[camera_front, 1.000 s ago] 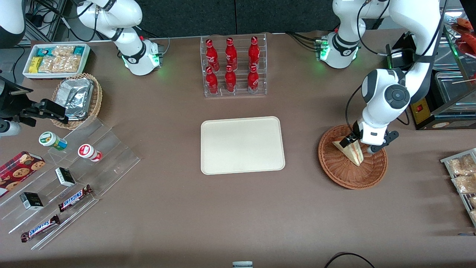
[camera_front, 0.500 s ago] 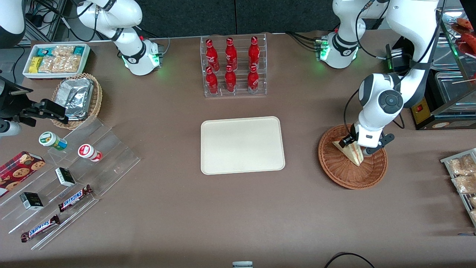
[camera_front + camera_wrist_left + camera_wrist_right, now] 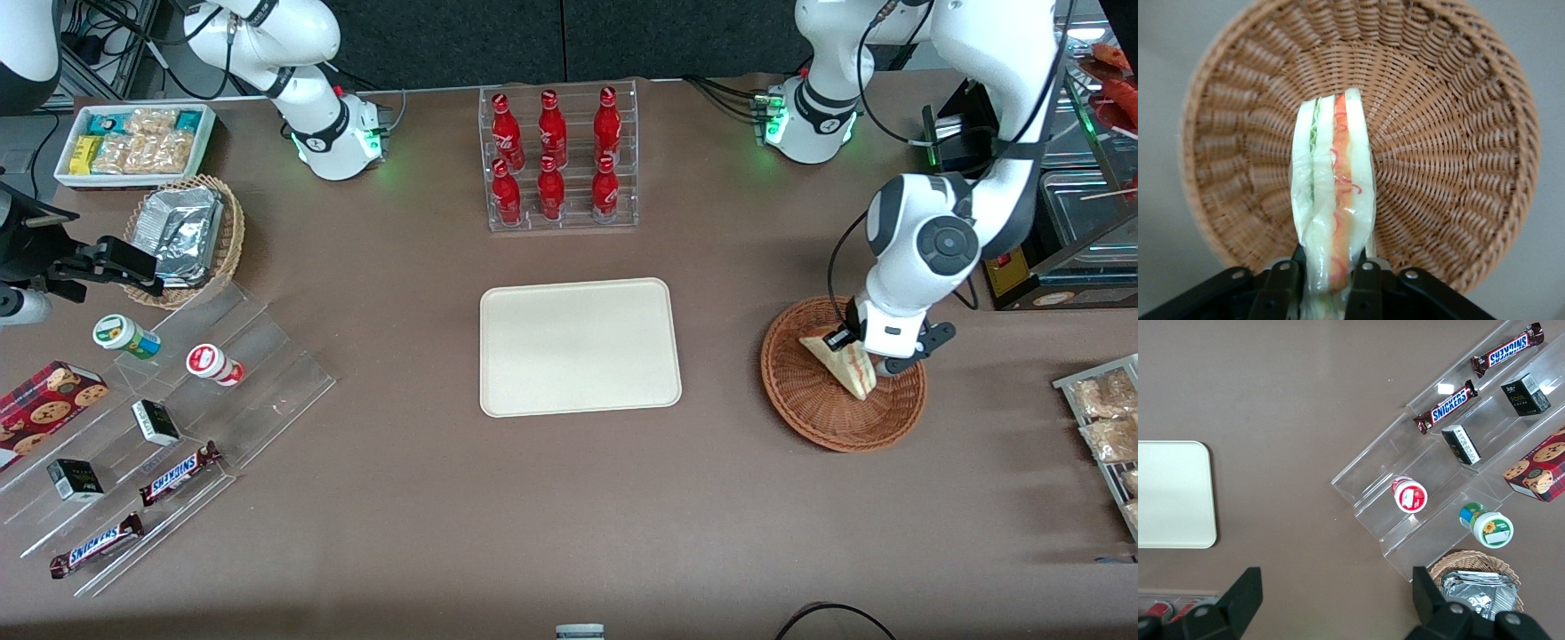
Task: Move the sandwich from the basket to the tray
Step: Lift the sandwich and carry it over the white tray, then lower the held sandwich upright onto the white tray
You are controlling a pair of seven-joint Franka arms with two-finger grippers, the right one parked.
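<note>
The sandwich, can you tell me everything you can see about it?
The sandwich is a triangle wedge of pale white bread in clear wrap, with green lettuce and red-orange filling showing in stripes along its edge. It is on edge in the round, reddish-brown woven basket, toward the working arm's end of the table. The gripper is shut on its lower end, one black finger on each bread side. Whether it touches the basket cannot be told.

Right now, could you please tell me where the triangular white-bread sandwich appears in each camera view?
Front view: the triangular white-bread sandwich is in the reddish-brown wicker basket, held in the gripper.
Left wrist view: sandwich edge-on, jaws shut on its end, gripper above the basket.
Right wrist view: not in it.
Shared landmark: the basket.
</note>
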